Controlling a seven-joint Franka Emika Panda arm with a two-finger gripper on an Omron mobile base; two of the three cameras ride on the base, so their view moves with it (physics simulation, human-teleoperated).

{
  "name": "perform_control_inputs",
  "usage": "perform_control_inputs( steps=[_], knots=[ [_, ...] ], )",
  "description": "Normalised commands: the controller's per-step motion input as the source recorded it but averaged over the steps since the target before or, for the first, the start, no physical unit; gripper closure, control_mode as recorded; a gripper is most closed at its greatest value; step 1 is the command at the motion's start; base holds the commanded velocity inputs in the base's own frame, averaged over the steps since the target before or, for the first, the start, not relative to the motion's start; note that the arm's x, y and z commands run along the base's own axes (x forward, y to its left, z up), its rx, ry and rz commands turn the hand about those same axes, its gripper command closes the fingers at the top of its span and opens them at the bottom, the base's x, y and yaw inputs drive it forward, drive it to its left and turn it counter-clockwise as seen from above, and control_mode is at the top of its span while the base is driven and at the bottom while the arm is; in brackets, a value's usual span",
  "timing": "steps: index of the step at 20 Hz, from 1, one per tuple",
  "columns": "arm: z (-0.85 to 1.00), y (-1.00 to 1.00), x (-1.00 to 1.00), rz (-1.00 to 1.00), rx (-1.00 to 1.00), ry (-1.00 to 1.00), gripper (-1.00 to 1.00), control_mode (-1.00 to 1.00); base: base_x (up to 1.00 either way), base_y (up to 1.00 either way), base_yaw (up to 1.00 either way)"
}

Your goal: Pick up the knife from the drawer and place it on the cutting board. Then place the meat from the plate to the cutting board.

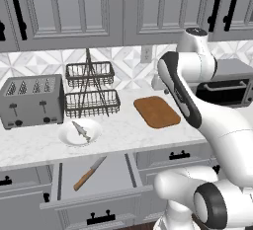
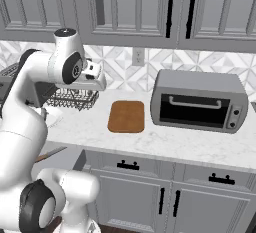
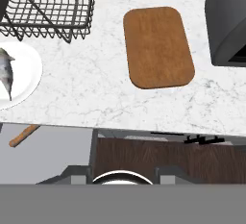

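Knife (image 1: 89, 173) lies diagonally on the flat grey floor of the open drawer (image 1: 116, 174), wooden handle toward the drawer front, blade pointing up and right toward the counter; pulled out like this, the drawer leaves it reachable from above. Just above the drawer, on the marble counter (image 1: 118, 133), sits the plate (image 1: 94, 136) with the meat (image 1: 81, 131) lying across its middle, untouched. Behind the plate stand a toaster (image 1: 32, 100) and a two-tier wire rack (image 1: 91, 93). Further right, the cutting board (image 1: 156, 111) lies bare, well apart from the plate, ready to receive both items. A toaster oven (image 2: 200, 102) stands at the far right, near the board. Arm is raised high over the counter, hand (image 2: 95, 77) looking down across the board and drawer edge; likely a survey pose before descending. Gripper state: cannot tell, since the fingertips are not clearly visible. Judging from the layout, neither transfer is done; knife comes first.
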Motion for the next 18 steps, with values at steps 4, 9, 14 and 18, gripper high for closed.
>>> perform_control_inputs(
  steps=[4, 9, 14, 18],
  knots=[
    [0.00, 0.00, -0.28, 0.00, 0.00, 0.00, -1.00, -1.00, 0.00, 0.00, 0.00],
    [-0.04, 0.00, -0.51, 0.00, 0.00, 0.01, -1.00, -1.00, 0.00, 0.00, 0.00],
    [-0.16, 0.03, -0.57, 0.00, 0.00, 0.00, -1.00, -1.00, 0.00, 0.00, 0.00],
    [-0.26, 0.02, -0.56, 0.00, 0.00, 0.00, -1.00, -1.00, 0.00, 0.00, 0.00]
  ],
)
